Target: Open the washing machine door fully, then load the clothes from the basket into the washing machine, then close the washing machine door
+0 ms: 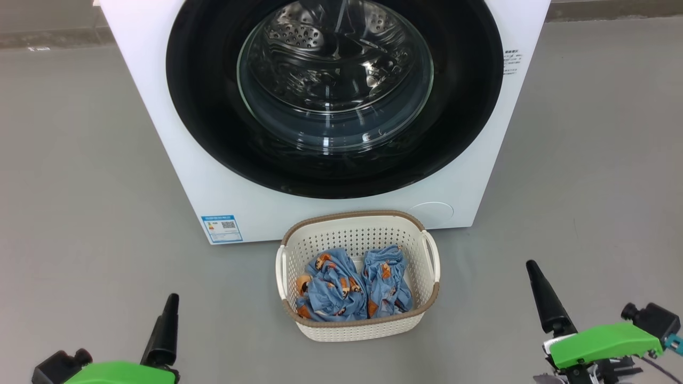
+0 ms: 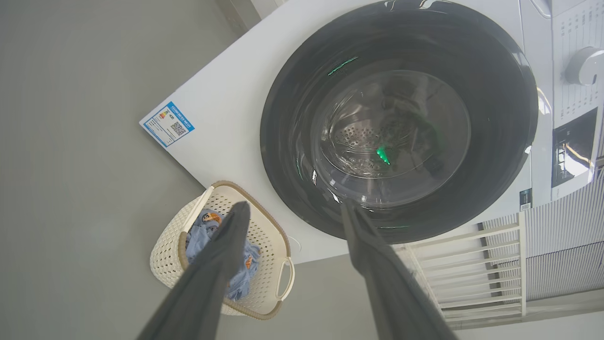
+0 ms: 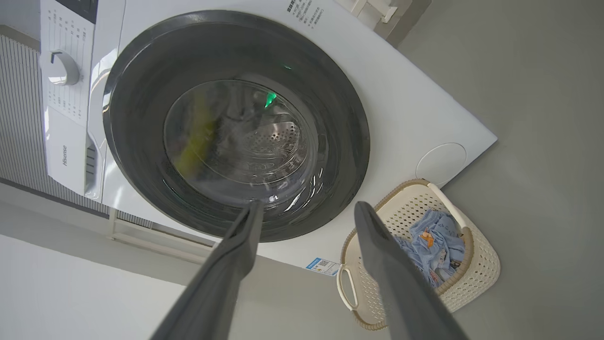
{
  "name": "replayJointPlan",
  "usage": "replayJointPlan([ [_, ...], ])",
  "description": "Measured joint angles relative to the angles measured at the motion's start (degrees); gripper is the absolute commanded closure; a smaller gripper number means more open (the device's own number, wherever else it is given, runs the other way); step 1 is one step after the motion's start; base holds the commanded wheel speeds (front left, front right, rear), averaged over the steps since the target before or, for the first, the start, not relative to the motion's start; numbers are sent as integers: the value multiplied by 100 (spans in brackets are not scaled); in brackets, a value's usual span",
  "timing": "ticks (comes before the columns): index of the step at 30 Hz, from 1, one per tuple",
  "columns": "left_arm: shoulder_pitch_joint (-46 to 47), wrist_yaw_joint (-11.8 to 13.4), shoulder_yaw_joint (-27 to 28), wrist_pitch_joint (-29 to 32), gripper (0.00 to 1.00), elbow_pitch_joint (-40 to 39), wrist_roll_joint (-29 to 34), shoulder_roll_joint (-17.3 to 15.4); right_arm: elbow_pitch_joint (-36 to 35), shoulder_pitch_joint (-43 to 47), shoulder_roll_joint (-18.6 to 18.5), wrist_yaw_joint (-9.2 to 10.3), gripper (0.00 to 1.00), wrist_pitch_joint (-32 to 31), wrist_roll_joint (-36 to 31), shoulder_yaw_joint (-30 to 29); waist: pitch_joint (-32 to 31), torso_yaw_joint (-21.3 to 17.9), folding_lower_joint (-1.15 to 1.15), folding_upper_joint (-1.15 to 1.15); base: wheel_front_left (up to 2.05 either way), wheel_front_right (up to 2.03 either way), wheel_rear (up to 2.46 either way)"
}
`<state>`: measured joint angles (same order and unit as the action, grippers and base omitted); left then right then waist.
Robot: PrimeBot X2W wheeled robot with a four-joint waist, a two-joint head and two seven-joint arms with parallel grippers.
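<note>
The white washing machine [image 1: 155, 106] stands straight ahead on the floor. Its round black door [image 1: 203, 106] with the glass bowl window lies shut against the front. The cream basket [image 1: 352, 215] sits on the floor right before the machine, holding two light-blue printed clothes [image 1: 347, 288]. My left gripper [image 2: 295, 204] is open and holds nothing; its finger [image 1: 164, 330] shows at the lower left, well left of the basket. My right gripper [image 3: 309, 205] is also open with nothing in it, its finger [image 1: 547, 298] low at the right, apart from the basket.
Grey floor [image 1: 80, 186] spreads on both sides of the machine. A blue label sticker [image 1: 221, 228] and a round service cover [image 1: 431, 212] mark the lower front. A control dial [image 3: 59, 68] sits on the top panel. A white slatted frame [image 2: 472, 269] stands beside the machine.
</note>
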<state>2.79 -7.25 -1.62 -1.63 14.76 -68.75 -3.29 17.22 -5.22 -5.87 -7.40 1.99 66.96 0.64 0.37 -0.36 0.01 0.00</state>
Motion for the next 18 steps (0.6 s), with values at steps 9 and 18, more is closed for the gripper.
replayJointPlan([
  [9, 98, -1, -183, -183, 0, -49, 781, -144, -40, -98, -56, 0, 0, 168, -767, 114, 17, -1, 0, 0, 0, 0, 0],
  [18, 102, -7, -326, -312, 0, -52, 1718, -255, 9, -143, -115, 0, 0, 298, -1630, 227, 12, 3, 0, 0, 0, 0, 0],
])
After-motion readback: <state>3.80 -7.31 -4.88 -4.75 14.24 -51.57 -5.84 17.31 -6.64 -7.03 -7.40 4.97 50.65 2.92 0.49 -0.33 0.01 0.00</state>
